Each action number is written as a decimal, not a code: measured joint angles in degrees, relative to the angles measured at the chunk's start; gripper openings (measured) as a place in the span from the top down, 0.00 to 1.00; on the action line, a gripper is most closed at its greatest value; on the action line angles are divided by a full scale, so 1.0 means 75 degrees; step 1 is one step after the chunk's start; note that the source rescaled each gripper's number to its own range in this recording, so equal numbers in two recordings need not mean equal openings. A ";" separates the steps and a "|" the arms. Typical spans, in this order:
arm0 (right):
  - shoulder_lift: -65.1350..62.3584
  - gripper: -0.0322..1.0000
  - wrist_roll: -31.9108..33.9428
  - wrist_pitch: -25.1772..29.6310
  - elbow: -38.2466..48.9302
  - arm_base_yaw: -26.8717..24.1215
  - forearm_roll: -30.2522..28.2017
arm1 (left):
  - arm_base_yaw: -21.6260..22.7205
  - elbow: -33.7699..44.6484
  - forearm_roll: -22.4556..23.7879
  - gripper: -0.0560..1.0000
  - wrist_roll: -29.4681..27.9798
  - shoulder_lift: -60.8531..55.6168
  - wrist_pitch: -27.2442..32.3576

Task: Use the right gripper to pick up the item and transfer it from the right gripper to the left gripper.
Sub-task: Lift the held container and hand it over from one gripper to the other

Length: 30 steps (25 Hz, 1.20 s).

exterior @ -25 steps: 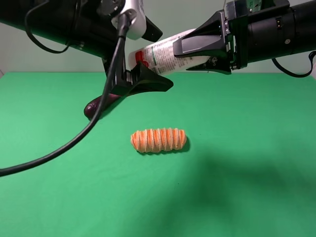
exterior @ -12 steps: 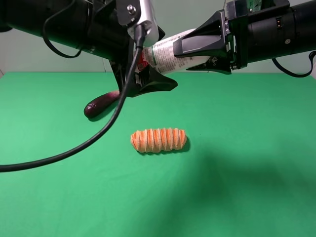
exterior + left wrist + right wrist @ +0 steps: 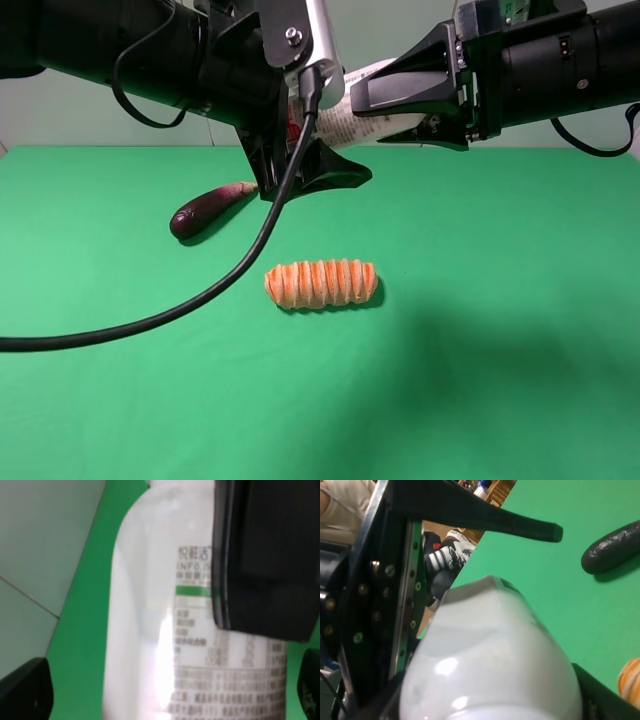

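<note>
**Upper left, overhead view.** The left arm enters from the upper left corner. A silvery-white bracket (image 3: 310, 40) is bolted near its wrist. A loose black cable (image 3: 40, 342) drops from the bracket, crosses the green worktop (image 3: 500, 350) and leaves at the left edge.

**Left gripper (image 3: 340, 135).** It is raised above the worktop at upper centre. Its fingers (image 3: 25, 690) are spread, one on either side of the bottle. The left wrist view shows them at the two lower corners, each with a gap to the bottle wall. No contact is seen.

**Left of centre.** A purple eggplant (image 3: 205, 210) lies on the worktop, below and to the left of the left gripper. It is clear of both arms.

**The item.** The white bottle (image 3: 150, 610) is held in the air at upper centre, lying roughly level between the two grippers. Its printed label faces the left wrist camera. The end nearest the left arm is hidden behind the bracket.

**Centre.** An orange-striped ridged roll (image 3: 321, 284) lies on the worktop below the bottle, apart from the eggplant.

**Upper right.** The right gripper (image 3: 362, 118) reaches in from the right edge. Its fingers are clenched on the bottle, one above it and one below. In the left wrist view one black finger lies flat across the label.
</note>
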 joint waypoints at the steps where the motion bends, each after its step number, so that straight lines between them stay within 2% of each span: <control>1: 0.0000 0.97 0.0000 0.0000 0.0000 0.0000 0.0000 | 0.0000 0.0000 0.0000 0.06 0.0000 0.0000 -0.0003; 9: 0.0000 0.97 0.0000 0.0000 0.0000 0.0000 0.0000 | 0.0000 0.0000 0.0000 0.07 0.0000 0.0000 -0.0116; 12: 0.0000 0.97 0.0000 0.0000 0.0000 0.0000 0.0000 | 0.0000 0.0000 0.0000 0.16 0.0000 0.0000 -0.0268; 13: 0.0000 0.97 0.0000 0.0000 0.0000 0.0000 0.0000 | 0.0000 0.0000 0.0000 0.23 0.0000 0.0000 -0.0276; 14: 0.0000 0.97 0.0000 0.0000 0.0000 0.0000 0.0000 | 0.0000 0.0000 -0.0008 0.35 0.0000 0.0000 -0.0276; 16: 0.0000 0.97 0.0000 -0.0042 0.0000 0.0000 0.0050 | 0.0000 0.0000 -0.0066 0.71 0.0000 0.0000 -0.0219; 17: 0.0000 0.97 0.0000 -0.0082 0.0000 -0.0015 0.0111 | -0.0016 0.0000 -0.0066 0.95 0.0026 0.0010 -0.0181; 18: 0.0000 0.97 0.0000 -0.0081 0.0000 -0.0034 0.0132 | -0.0024 0.0000 -0.0075 0.92 0.0026 0.0009 -0.0172; 30: -0.0025 0.97 0.0000 -0.0067 0.0000 -0.0041 0.0125 | -0.0024 0.0000 -0.0098 0.92 0.0141 0.0009 -0.0145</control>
